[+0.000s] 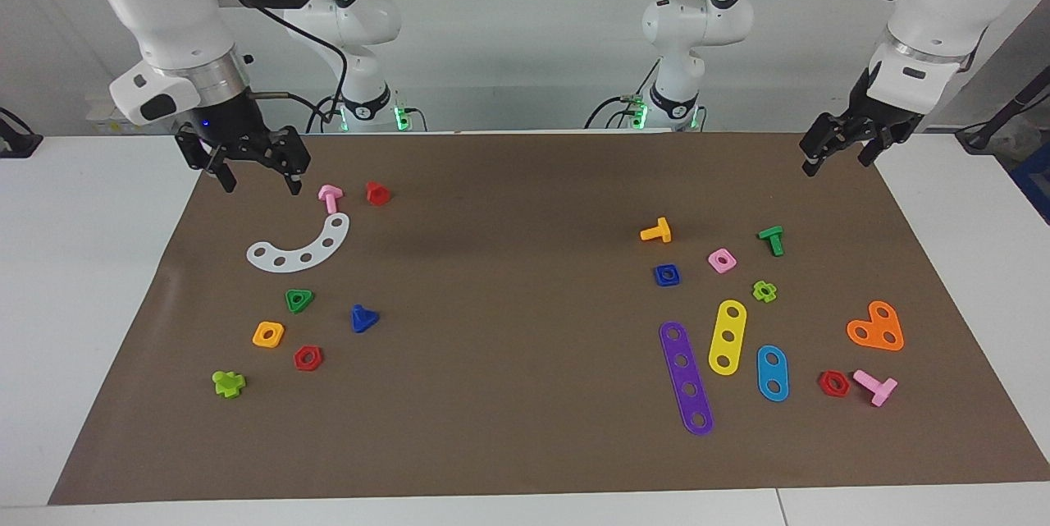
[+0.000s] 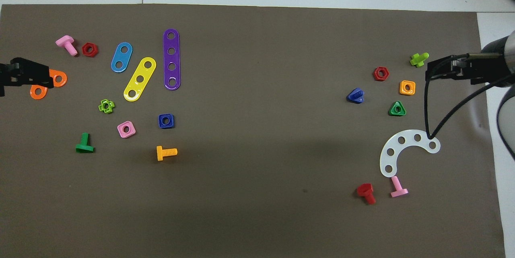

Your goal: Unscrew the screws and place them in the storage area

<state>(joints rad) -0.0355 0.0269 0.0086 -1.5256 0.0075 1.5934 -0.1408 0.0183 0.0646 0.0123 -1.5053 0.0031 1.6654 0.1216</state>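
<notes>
Both of my grippers are hanging empty: right gripper (image 1: pixel 255 173) spread wide beside the white arc (image 1: pixel 299 247), left gripper (image 1: pixel 837 150) seemingly open, waiting. The blue screw (image 1: pixel 362 318) is lying loose on the brown-paper surface (image 1: pixel 525 444) beside the green nut (image 1: pixel 299 300).

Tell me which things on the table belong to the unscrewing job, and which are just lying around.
Belongs to the job:
- dark-blue screw
- brown paper sheet, the storage area
- right end effector, open, over the sheet's edge
- left end effector, waiting

Lying about:
- white curved strip
- green triangular nut
- blue square nut
- purple strip
</notes>
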